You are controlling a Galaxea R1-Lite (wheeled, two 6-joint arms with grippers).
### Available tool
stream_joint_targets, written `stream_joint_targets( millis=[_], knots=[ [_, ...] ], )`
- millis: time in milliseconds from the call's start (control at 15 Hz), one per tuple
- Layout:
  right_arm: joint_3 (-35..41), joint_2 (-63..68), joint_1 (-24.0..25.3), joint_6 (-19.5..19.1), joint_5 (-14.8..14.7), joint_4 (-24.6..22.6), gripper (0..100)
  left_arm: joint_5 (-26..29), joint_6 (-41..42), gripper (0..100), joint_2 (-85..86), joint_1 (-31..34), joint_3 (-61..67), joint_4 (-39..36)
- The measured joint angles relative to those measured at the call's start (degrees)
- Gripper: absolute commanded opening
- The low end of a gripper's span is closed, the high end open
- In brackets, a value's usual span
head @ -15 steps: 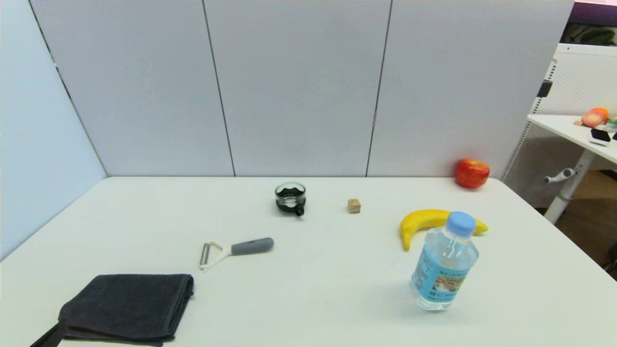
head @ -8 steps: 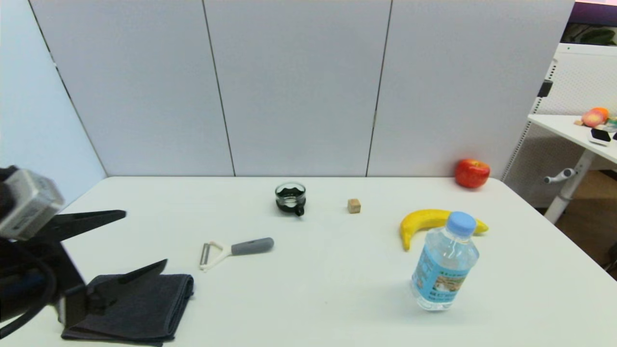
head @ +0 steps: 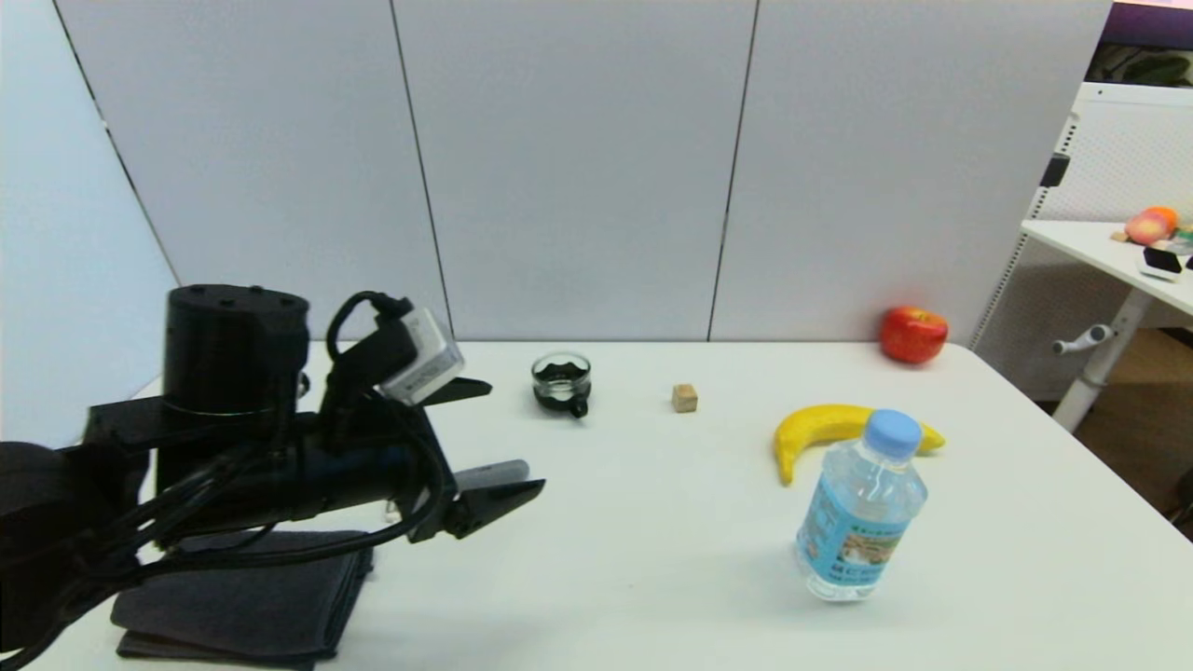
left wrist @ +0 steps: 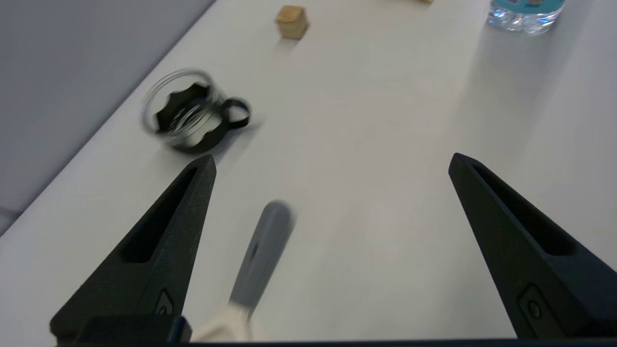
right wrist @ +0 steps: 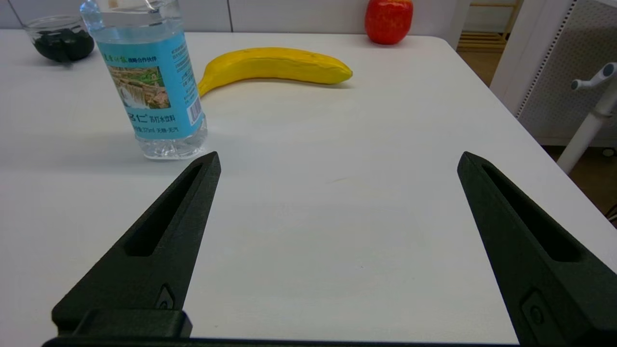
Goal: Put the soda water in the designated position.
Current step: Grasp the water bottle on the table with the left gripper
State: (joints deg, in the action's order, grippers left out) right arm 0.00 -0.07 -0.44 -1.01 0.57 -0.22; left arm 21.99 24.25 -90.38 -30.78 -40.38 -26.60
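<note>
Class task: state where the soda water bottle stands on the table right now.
In the head view, the soda water bottle stands upright on the robot's right side of the white table, just in front of the banana.

Head camera looks down; all three views share the bottle (head: 859, 522).

Light: bright, even, from overhead.
Shadows: soft, faint; a pale one at 9 o'clock of the bottle (head: 859, 508) on the table (head: 652, 559).
Blur: left wrist view smeared; cup (left wrist: 190, 115) and peeler handle (left wrist: 262, 253) streaked.
Sharpness: right wrist view crisp; bottle label readable.
</note>
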Motion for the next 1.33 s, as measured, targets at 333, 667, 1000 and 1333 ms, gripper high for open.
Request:
stream_joint_targets(
  millis=[333, 667, 1000, 1333],
  knots=[
    [0.0, 0.0, 0.0, -0.02, -0.02, 0.0, 100, 0.57, -2.29, 100, -12.2, -8.39, -9.13, -4.44],
    [0.0, 0.0, 0.0, -0.02, 0.02, -0.02, 100, 3.19, -4.99, 100, -19.6, -13.54, -13.97, -11.65],
    [0.0, 0.0, 0.0, 0.0, 0.02, -0.02, 100, 5.02, -7.33, 100, -24.06, -15.87, -17.73, -19.52],
    [0.0, 0.0, 0.0, -0.04, 0.02, 0.0, 100, 5.02, -9.9, 100, -27.45, -19.21, -20.76, -23.67]
  ],
)
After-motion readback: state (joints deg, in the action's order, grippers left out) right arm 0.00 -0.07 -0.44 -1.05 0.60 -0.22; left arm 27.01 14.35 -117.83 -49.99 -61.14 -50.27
